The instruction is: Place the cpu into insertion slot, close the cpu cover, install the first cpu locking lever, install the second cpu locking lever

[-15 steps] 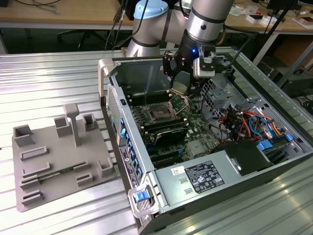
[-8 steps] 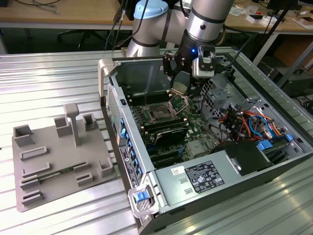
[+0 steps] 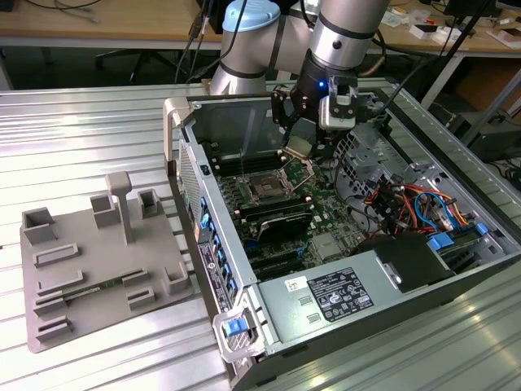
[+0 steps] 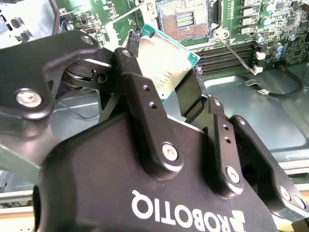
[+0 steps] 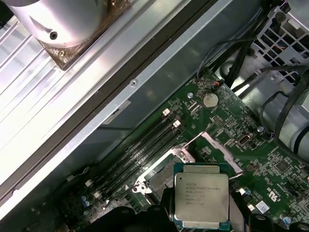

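Observation:
My gripper [image 3: 297, 145] is shut on the cpu [image 3: 298, 150], a small square chip with a silvery top, and holds it by two opposite edges. In both wrist views the cpu [image 4: 161, 60] [image 5: 200, 195] sits between the black fingers [image 4: 190, 94]. It hangs tilted inside the open computer case, above and just beside the insertion slot [image 3: 264, 189]. The insertion slot [image 4: 186, 19] [image 5: 159, 178] has nothing in it and its contact field shows. The cpu cover [image 5: 219, 147] [image 3: 308, 169], a thin silver frame, stands swung up beside the socket.
Long black memory slots [image 3: 277, 221] flank the socket. A grey power supply box [image 3: 326, 297] lies near the case front, and coloured cables [image 3: 407, 204] fill the exterior view's right. A grey fixture plate [image 3: 89, 252] with blocks lies on the ribbed table, left of the case.

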